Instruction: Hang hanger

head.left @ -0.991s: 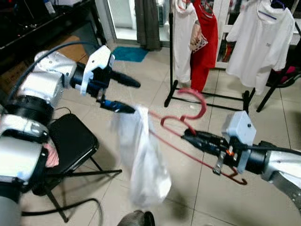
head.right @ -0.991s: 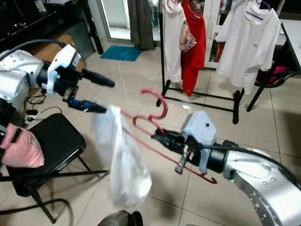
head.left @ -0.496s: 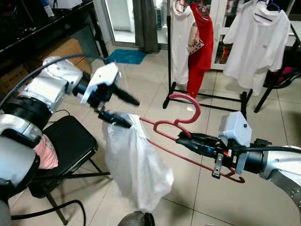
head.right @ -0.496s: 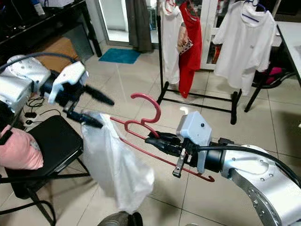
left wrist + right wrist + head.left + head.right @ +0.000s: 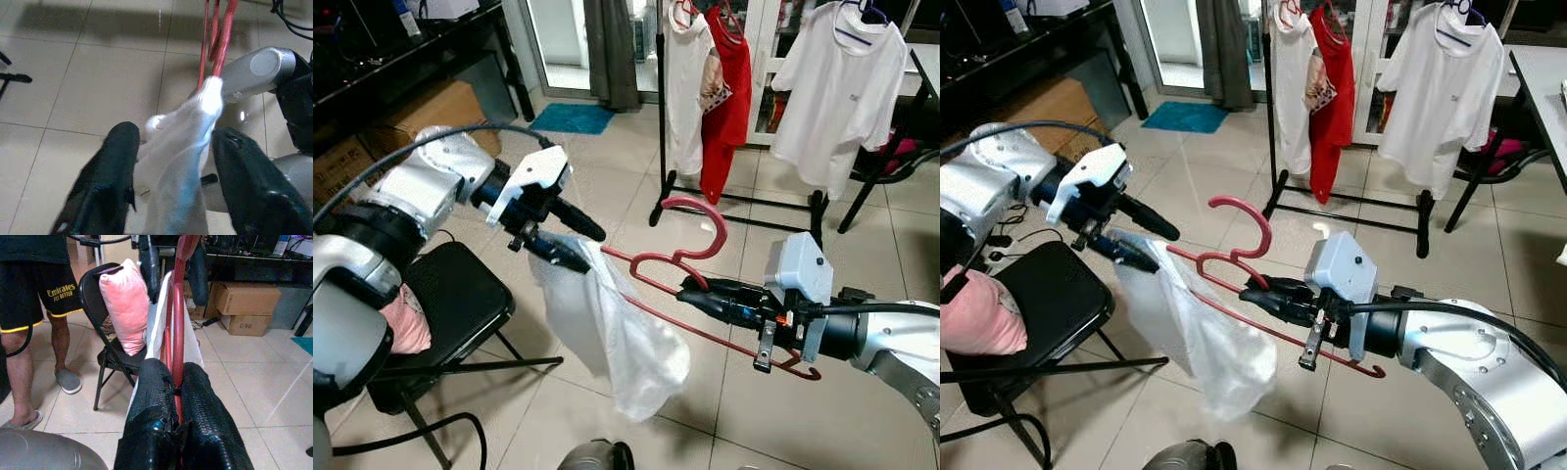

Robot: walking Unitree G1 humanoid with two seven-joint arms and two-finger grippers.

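A red plastic hanger point(image 5: 700, 211) is held by its upper part in my right gripper point(image 5: 690, 290), which is shut on it; the hook points up. A white garment point(image 5: 617, 328) hangs from the hanger's left end. My left gripper point(image 5: 576, 240) is open at that end, and in the left wrist view its fingers point(image 5: 115, 171) stand on either side of the bunched top of the garment point(image 5: 181, 156). In the right wrist view the hanger point(image 5: 177, 308) runs out from between the fingers point(image 5: 156, 396). A black clothes rack point(image 5: 661, 108) stands behind on the tiled floor.
A black folding chair point(image 5: 460, 294) with a pink pillow point(image 5: 406, 323) stands at my left. On the rack hang white and red garments point(image 5: 729, 88) and, to the right, a white T-shirt point(image 5: 837, 88). A person's legs point(image 5: 29, 333) stand beside the chair. Cardboard boxes point(image 5: 244, 303) line the wall.
My left gripper has come down and right, closer to the hanger's left end. The white garment has swung from hanging straight down to billowing rightward. The right gripper holds the hanger about steady.
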